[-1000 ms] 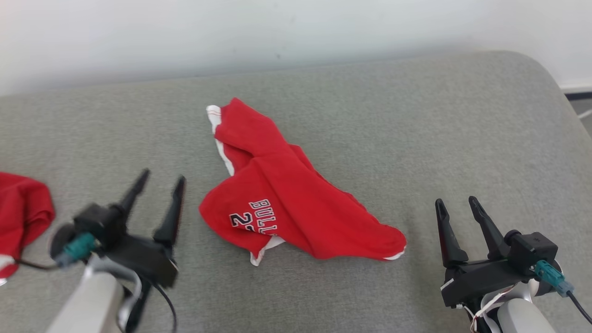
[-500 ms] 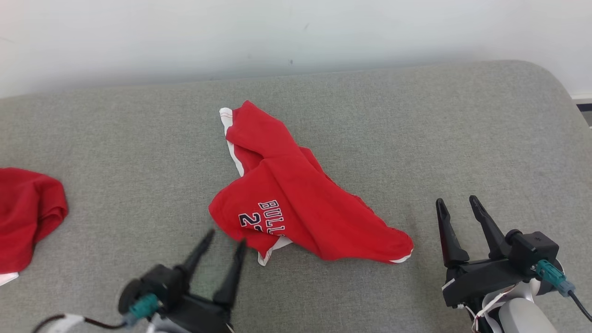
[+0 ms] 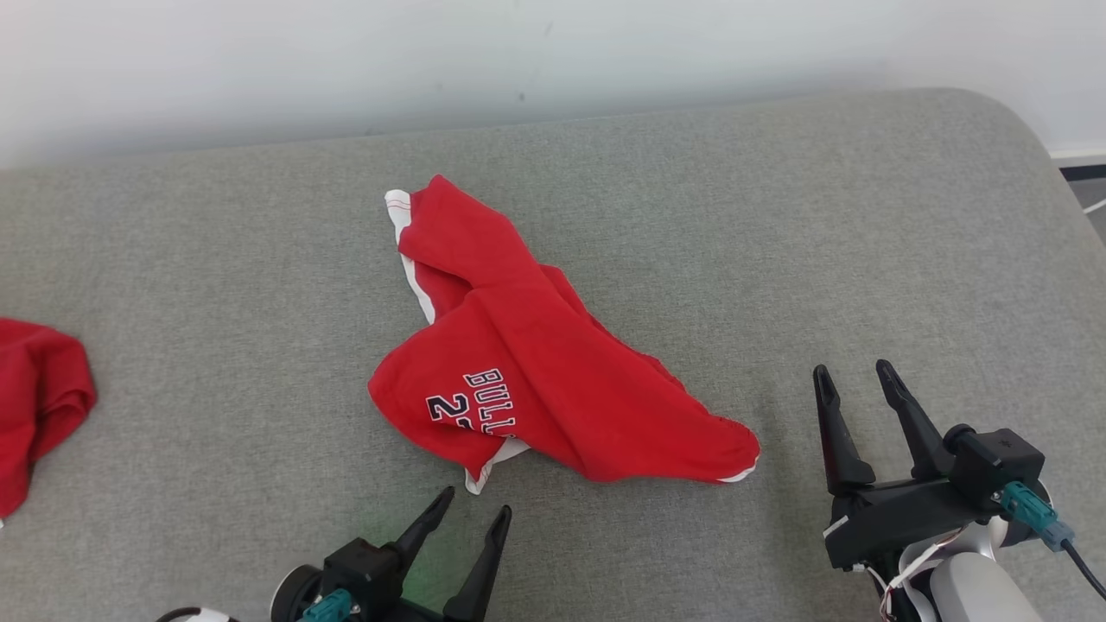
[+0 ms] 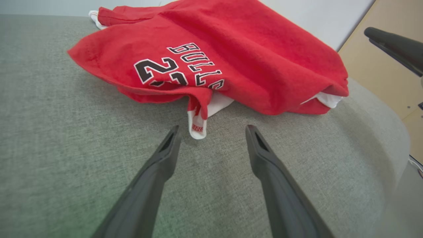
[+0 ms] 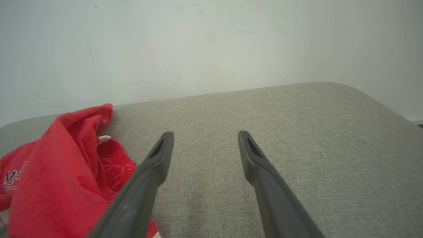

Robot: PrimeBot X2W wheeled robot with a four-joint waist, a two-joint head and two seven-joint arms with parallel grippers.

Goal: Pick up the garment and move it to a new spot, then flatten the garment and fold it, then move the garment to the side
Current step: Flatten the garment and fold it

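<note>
Garment (image 3: 536,371): red jersey with white trim, crumpled in a heap near the middle of the grey fabric-covered worktop (image 3: 821,216). Dark lettering and a number show on its near side, partly folded under. Left pincer (image 3: 476,501) sits low at the near edge, fingers apart, tips just short of the white hem corner (image 3: 486,471) poking out from the heap; no contact with the cloth. Right pincer (image 3: 851,368) is to the right of the garment, fingers likewise apart, nothing between them, clear of the fabric. Second red cloth (image 3: 39,389) lies at the far left edge, well apart.
</note>
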